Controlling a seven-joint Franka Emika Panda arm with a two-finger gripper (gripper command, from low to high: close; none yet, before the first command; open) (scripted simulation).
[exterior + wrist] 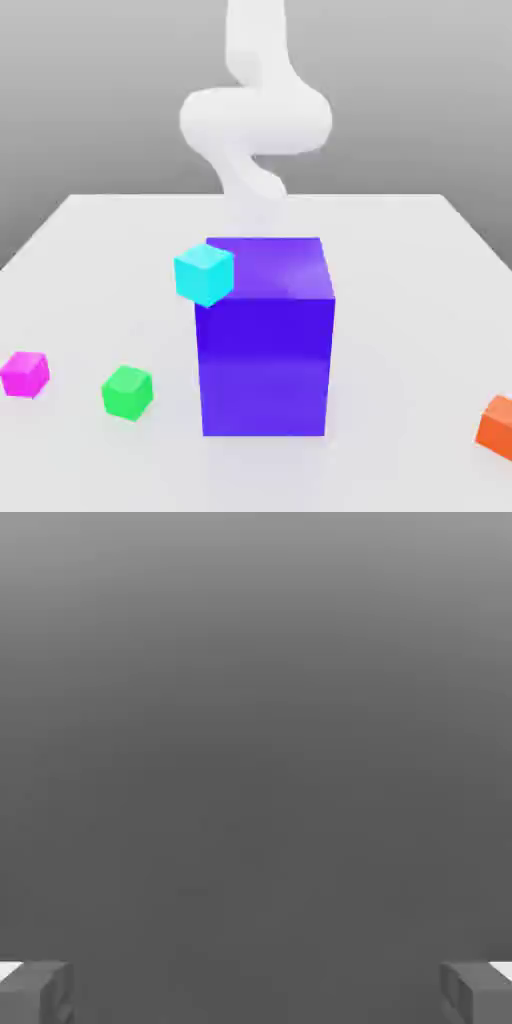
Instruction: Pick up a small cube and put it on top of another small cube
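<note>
So the end effector is sitting wide apart right now: in the hand view the two fingers are poking in at opposite corners with nothing but flat grey between them. It isn't holding anything, and no cube is lying anywhere close in front of it. My guess is it's pointing off across the scene instead of down at the bench, which would explain why none of the cubes are coming into its sights.

In the exterior view the arm is curling up behind the big blue block, and the green, magenta and orange cubes are lying off to the sides of that block. The cyan cube is hanging at the block's upper corner on the exterior view's left. I can't tell whether it's resting on that edge or just overlapping it. The green cube and magenta cube are sitting low on the bench near each other, and the orange cube is lying well apart on the exterior view's right.

I'm reading this as the very start: nothing picked or stacked yet. Green and magenta are looking like the easy pair, since they're on open bench. The block is going to be the annoying part, standing in the middle of everything.
</note>
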